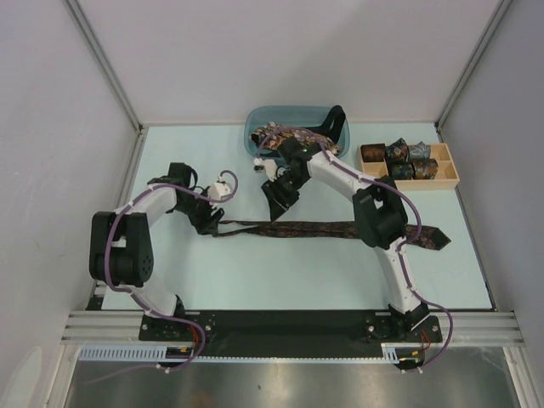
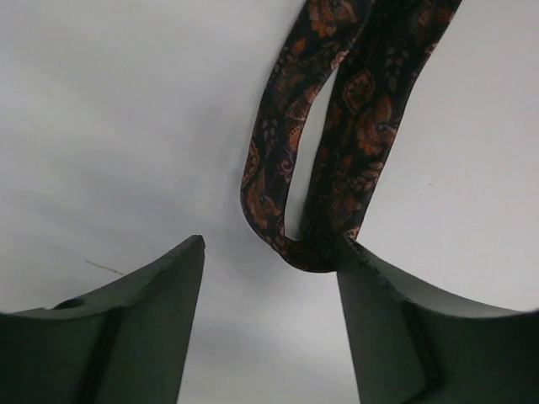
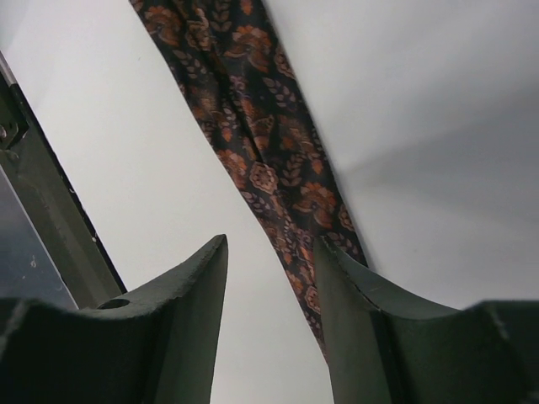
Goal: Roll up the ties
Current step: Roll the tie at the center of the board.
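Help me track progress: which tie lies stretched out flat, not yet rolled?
The dark orange-printed tie lying full length across the table; the coiled ties sit in the wooden tray, the tangled ties in the blue bin.

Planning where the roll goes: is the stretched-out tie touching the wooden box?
Apart. The top view shows bare table between the stretched-out tie and the wooden box.

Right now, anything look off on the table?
The tie is doubled back at its left end, fold by the left tool. A tie in the bin seems to spill over its far rim.
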`<state>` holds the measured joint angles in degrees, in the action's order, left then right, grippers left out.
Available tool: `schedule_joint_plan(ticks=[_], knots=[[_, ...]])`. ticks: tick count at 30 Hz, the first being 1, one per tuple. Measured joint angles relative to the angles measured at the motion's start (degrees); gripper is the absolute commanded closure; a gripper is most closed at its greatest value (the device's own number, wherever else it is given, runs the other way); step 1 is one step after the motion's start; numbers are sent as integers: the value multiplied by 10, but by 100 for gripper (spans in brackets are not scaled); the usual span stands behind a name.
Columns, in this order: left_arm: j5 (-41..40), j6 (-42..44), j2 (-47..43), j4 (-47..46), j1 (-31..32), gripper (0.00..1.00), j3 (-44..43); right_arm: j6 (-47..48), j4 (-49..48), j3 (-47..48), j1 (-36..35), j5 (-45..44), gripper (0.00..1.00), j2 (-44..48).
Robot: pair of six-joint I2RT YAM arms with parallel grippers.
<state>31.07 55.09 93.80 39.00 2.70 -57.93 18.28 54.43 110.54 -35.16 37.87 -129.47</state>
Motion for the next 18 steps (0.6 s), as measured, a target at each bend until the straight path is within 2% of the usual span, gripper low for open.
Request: schedule_joint_plan(ticks=[1,4,5,6,8,14,18], knots=[[0,0,3,3,0,54,0,-2,0,0,4,0,50,0],[-3,6,11,12,1,80,-1,-3,-2,-1,20,0,50,0],[-6,8,13,14,2,84,-3,-4,-3,-2,26,0,50,0],[-10,12,17,15,4,92,-6,-5,-3,-4,33,0,50,0],[-16,14,20,14,9,99,-12,-5,-4,-11,45,0,50,1],[-43,18,9,-43,32,100,-26,-4,1,-42,91,2,50,7],[-60,47,-55,-122,41,100,4,-1,9,-48,118,4,51,13]])
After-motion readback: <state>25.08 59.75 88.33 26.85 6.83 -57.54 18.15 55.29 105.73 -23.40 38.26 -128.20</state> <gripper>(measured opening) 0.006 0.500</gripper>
